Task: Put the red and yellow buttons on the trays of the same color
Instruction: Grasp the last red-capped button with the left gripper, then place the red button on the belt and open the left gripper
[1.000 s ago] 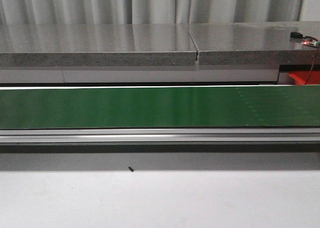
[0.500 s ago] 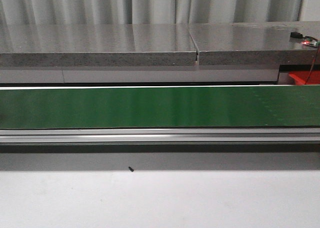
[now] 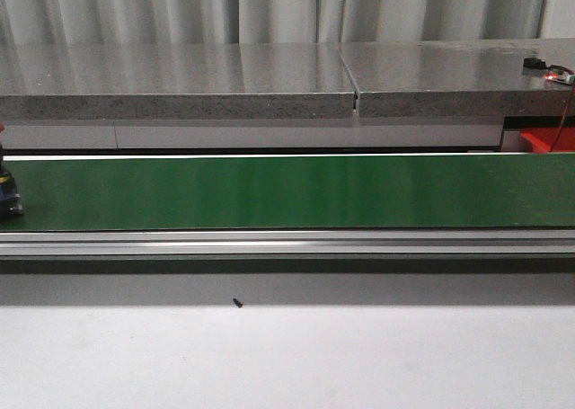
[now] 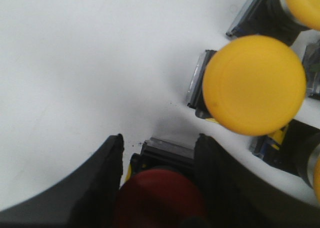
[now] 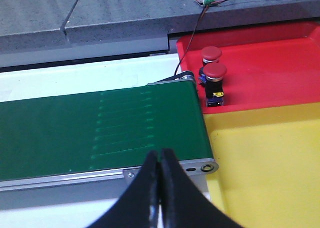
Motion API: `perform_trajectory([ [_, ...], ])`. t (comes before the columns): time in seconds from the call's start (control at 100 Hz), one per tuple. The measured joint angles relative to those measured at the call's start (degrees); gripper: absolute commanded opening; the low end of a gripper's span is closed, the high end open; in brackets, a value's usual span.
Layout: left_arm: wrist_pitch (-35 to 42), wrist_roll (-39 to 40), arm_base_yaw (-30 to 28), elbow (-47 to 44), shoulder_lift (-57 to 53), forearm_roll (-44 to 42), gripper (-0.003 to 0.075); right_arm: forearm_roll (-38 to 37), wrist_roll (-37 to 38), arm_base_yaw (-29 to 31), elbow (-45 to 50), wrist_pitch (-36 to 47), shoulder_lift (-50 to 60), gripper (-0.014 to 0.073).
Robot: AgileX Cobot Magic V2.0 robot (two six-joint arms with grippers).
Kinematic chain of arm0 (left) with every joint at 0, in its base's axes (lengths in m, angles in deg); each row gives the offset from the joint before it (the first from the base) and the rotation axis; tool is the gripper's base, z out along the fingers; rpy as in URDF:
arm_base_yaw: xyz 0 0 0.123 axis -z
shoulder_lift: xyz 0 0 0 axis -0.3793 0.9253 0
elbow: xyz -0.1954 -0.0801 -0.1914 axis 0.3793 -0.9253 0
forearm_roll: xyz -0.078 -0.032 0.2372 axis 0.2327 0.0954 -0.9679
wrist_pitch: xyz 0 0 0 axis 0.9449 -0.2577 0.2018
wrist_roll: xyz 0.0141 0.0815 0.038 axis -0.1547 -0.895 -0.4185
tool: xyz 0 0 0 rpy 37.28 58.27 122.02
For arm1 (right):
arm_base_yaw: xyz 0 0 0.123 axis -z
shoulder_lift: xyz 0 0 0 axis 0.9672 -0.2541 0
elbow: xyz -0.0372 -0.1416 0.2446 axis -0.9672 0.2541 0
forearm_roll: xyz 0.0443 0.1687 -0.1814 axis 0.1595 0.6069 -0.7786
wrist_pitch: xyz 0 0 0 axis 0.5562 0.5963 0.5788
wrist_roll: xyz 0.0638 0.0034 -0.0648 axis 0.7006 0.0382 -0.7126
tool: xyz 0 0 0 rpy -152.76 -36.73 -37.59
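Observation:
In the left wrist view my left gripper [image 4: 159, 142] is shut on a red button [image 4: 160, 195], its black fingers on either side of the cap, low over a white surface. Yellow buttons [image 4: 254, 85] lie close beside it, another [image 4: 302, 5] further off. My right gripper [image 5: 160, 155] is shut and empty, hanging over the end of the green belt [image 5: 100, 133]. Past that end lie the red tray [image 5: 270, 67], holding two red buttons [image 5: 211, 53] [image 5: 215, 72], and the yellow tray [image 5: 270, 163]. A dark button body [image 3: 8, 191] shows at the belt's far left edge.
A grey stone-topped counter [image 3: 180, 81] runs behind the belt [image 3: 287, 191]. A small circuit board with a cable [image 5: 204, 1] sits on it near the red tray [image 3: 546, 139]. A tiny black speck [image 3: 236, 303] lies on the white table in front.
A dark button body has come into the front view at the belt's far left edge, where the belt was bare before. Nothing else there differs.

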Motion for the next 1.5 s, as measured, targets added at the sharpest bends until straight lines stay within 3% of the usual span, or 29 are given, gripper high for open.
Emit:
perform_trajectory([
  [0.64, -4.03, -1.45, 2.04, -1.52, -19.1, 2.0, 0.0071, 0.0, 0.0, 0.0, 0.0, 0.0, 0.0, -0.0067],
  [1.17, -5.06, -1.54, 12.94, -5.09, -19.45, 4.61, 0.0071, -0.02, 0.0, 0.0, 0.0, 0.0, 0.0, -0.0067],
  [1.5, -5.06, -1.54, 13.68, -6.72, -19.22, 4.87, 0.0071, -0.02, 0.0, 0.0, 0.0, -0.04, 0.0, -0.0067],
])
